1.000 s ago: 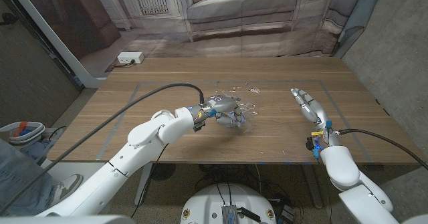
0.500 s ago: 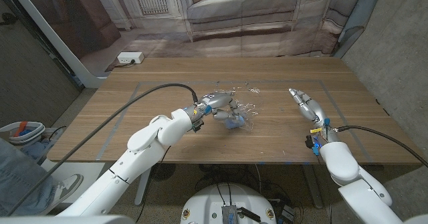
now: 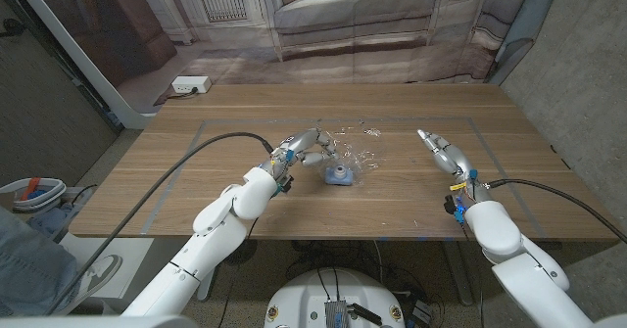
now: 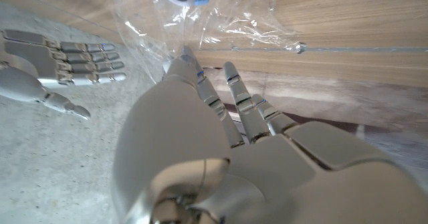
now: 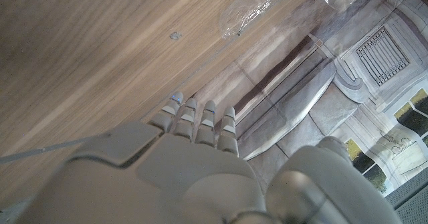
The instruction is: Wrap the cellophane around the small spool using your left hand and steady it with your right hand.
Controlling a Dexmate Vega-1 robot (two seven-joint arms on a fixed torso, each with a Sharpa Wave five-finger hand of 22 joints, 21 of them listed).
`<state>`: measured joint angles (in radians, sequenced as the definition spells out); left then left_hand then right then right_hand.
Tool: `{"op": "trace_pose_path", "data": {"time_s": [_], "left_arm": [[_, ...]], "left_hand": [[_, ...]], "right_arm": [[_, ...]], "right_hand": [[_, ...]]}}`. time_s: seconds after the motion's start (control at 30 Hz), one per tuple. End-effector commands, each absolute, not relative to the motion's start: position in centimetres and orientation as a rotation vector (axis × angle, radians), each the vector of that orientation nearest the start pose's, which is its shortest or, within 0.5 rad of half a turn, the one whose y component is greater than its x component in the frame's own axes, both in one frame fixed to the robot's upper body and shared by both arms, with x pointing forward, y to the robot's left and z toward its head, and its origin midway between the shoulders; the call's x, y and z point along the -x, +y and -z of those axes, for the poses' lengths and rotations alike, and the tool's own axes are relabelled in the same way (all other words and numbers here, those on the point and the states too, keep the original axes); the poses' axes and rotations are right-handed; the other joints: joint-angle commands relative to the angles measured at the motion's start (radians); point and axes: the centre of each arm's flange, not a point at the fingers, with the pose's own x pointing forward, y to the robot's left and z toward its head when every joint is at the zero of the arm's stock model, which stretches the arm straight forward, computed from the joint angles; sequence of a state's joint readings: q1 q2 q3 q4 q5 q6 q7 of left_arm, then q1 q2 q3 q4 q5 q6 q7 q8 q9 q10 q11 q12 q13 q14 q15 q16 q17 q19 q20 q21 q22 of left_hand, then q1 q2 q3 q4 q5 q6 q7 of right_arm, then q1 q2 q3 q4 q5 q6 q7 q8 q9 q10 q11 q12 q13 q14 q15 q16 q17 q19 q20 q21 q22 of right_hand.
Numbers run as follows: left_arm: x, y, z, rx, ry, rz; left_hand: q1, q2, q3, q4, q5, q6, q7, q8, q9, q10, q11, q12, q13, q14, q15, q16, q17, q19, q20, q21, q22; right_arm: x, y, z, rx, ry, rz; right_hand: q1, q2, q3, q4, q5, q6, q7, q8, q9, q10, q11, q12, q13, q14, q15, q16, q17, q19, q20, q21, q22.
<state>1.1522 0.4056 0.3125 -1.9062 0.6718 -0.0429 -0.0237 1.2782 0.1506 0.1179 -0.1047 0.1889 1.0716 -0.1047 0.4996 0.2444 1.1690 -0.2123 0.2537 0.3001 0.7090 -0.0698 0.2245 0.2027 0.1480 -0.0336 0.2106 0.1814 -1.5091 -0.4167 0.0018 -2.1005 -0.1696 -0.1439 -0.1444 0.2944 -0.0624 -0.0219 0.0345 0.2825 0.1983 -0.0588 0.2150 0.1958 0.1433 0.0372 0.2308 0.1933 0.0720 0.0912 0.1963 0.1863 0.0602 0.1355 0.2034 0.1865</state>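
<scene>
Left hand [image 3: 306,147], fingers curled, touches the crumpled cellophane [image 3: 355,157] just beside the small spool [image 3: 338,175] lying in it, while right hand [image 3: 443,153] hovers spread, well apart over the surface [image 3: 245,196].

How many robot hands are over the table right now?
2. The left hand is near the table's middle, fingers at the clear cellophane around the small blue spool. The right hand is off to the right, apart from the spool, holding nothing.
</scene>
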Motion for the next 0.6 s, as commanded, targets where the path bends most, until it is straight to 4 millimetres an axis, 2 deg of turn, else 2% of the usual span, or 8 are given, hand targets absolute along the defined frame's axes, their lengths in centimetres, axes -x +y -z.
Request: {"op": "trace_pose_path", "data": {"time_s": [0.03, 0.33, 0.5, 0.6], "left_arm": [[-54.7, 16.8, 4.1, -0.912, -0.733, -0.026], [-55.5, 16.1, 4.5, -0.783, -0.639, -0.033], [-55.9, 14.1, 3.2, -0.785, -0.640, -0.032], [-56.0, 12.8, 2.1, -0.799, -0.677, -0.027]], "left_hand": [[0.003, 0.007, 0.011, 0.001, -0.001, -0.002, 0.015, 0.010, 0.005, 0.001, -0.006, 0.006, 0.018, 0.008, -0.117, -0.005, 0.004, -0.001, 0.005, -0.002, 0.001], [0.005, 0.002, 0.022, 0.000, -0.006, -0.006, 0.022, 0.014, -0.002, 0.015, -0.004, 0.012, 0.027, 0.012, -0.091, -0.010, -0.001, 0.005, 0.002, 0.001, 0.002], [0.006, -0.001, 0.031, -0.001, -0.003, -0.017, 0.034, 0.019, 0.000, 0.017, -0.001, 0.011, 0.031, 0.027, -0.069, -0.009, -0.004, 0.034, 0.019, 0.012, 0.004], [0.008, -0.001, 0.039, -0.003, 0.000, -0.023, 0.042, 0.024, 0.005, 0.017, 0.013, 0.012, 0.034, 0.033, -0.053, -0.011, -0.005, 0.045, 0.034, 0.017, 0.006]], "right_arm": [[-49.3, -28.9, 9.3, 0.556, -0.470, 0.108], [-49.4, -28.9, 9.4, 0.561, -0.458, 0.102], [-49.4, -29.1, 9.7, 0.552, -0.460, 0.102], [-49.3, -29.2, 9.9, 0.544, -0.461, 0.108]], "right_hand": [[-0.002, 0.010, -0.006, 0.003, 0.009, 0.007, 0.004, 0.001, -0.001, 0.005, 0.004, 0.002, 0.001, 0.004, 0.002, 0.000, 0.003, -0.004, -0.002, 0.002, 0.002], [-0.001, 0.011, -0.007, 0.002, 0.009, 0.008, 0.005, 0.000, 0.000, 0.006, 0.004, 0.002, 0.002, 0.004, 0.002, -0.001, 0.003, -0.005, -0.002, 0.001, 0.002], [-0.001, 0.012, -0.007, 0.002, 0.009, 0.011, 0.004, 0.001, 0.000, 0.007, 0.004, 0.002, 0.002, 0.005, 0.001, -0.001, 0.003, -0.004, -0.003, 0.002, 0.002], [-0.001, 0.012, -0.008, 0.002, 0.009, 0.012, 0.004, 0.001, 0.000, 0.007, 0.004, 0.003, 0.002, 0.006, 0.001, 0.000, 0.003, -0.004, -0.003, 0.002, 0.002]]}}
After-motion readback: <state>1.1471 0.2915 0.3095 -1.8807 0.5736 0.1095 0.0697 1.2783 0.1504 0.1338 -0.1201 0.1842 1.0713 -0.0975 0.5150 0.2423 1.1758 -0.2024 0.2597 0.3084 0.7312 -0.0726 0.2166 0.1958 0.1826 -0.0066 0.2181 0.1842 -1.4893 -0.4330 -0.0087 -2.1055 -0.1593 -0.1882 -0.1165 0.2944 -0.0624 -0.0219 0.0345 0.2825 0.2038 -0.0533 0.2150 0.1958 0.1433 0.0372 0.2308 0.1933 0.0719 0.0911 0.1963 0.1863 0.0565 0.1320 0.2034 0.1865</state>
